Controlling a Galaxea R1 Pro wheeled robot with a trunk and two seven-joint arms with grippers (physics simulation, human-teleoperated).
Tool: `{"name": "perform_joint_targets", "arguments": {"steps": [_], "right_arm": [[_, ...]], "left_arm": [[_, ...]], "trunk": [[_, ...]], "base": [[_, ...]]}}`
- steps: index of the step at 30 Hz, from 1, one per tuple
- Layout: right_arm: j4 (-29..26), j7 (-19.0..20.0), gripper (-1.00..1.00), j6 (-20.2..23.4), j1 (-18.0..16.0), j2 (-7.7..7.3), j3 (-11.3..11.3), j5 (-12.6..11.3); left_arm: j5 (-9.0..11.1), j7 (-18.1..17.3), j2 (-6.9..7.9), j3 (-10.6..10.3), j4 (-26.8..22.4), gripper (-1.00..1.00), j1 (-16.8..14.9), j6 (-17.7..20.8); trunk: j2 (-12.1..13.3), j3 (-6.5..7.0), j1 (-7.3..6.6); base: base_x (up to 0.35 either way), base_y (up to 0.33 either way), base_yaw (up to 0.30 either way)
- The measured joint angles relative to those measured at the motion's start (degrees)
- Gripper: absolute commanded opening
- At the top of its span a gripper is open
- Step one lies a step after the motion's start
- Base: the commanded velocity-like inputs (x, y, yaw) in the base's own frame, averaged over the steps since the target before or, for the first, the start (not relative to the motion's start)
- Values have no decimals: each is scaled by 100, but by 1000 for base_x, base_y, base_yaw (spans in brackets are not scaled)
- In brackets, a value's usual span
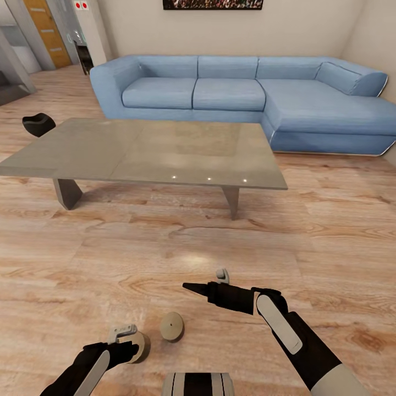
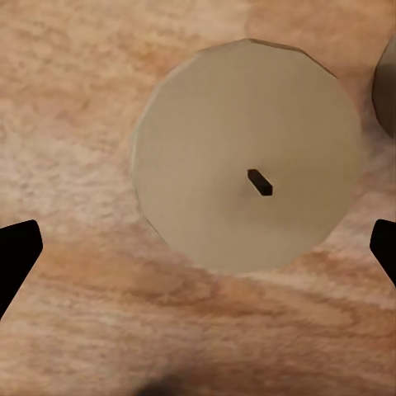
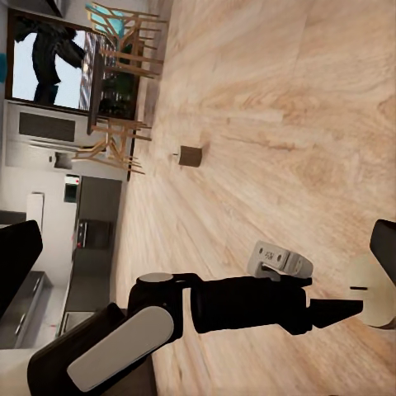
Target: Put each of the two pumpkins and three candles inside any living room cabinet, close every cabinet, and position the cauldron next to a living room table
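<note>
Two beige candles stand on the wood floor close in front of me. My left gripper hangs open right over one candle; in the left wrist view that candle's round top and wick lie between the spread black fingertips, untouched. The second candle stands just beside it. A third candle shows far off on the floor. My right gripper is open and empty, above the floor. The black cauldron sits on the floor past the grey table's left end.
A blue corner sofa runs behind the table. Open wood floor lies between me and the table. In the right wrist view, a dining table with chairs stands far behind the third candle, and my left arm crosses the foreground.
</note>
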Motion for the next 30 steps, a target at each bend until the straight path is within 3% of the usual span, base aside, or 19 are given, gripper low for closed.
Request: {"name": "perform_joint_targets", "arguments": {"steps": [30], "right_arm": [[0,0,100,0,0,0,0,0]], "left_arm": [[-4,0,-5,-17,0,100,0,0]], "trunk": [[0,0,0]], "base": [[58,-8,0]]}}
